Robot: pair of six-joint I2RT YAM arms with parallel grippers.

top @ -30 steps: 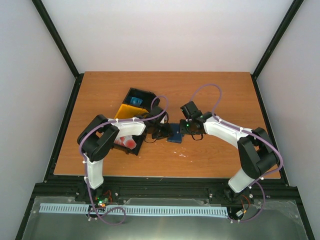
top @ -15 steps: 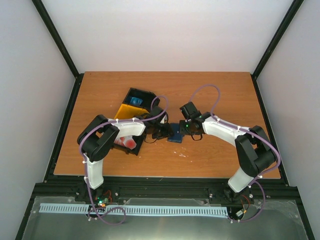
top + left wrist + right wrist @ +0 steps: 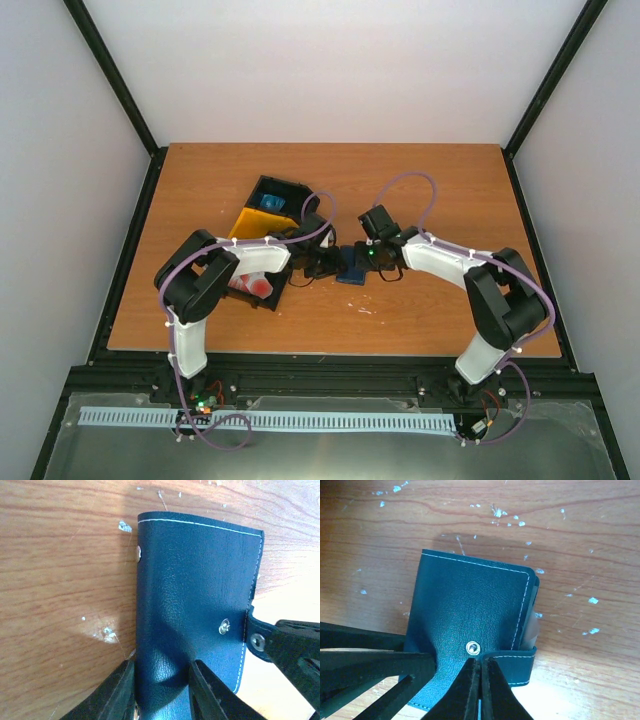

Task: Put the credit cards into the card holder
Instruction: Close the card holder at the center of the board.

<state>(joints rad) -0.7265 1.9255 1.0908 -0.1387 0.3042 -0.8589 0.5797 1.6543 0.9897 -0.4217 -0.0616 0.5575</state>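
The card holder [image 3: 350,266], a dark blue wallet, lies closed on the table between both grippers. In the left wrist view my left gripper [image 3: 162,692] straddles the wallet's [image 3: 200,585] near edge, still part open. In the right wrist view my right gripper [image 3: 480,685] is shut on the wallet's snap tab [image 3: 515,666], which is unsnapped beside the bare stud [image 3: 473,648]. The red and white packets lie in a bin under my left arm.
A black bin [image 3: 273,197] holding something blue and a yellow bin [image 3: 248,222] stand just behind my left arm. The black bin [image 3: 270,299] with the packets sits at the left forearm. The right gripper's fingers [image 3: 295,647] show at the right of the left wrist view.
The right arm's forearm and elbow have shifted slightly to the left. The wallet and the left gripper stay where they were.
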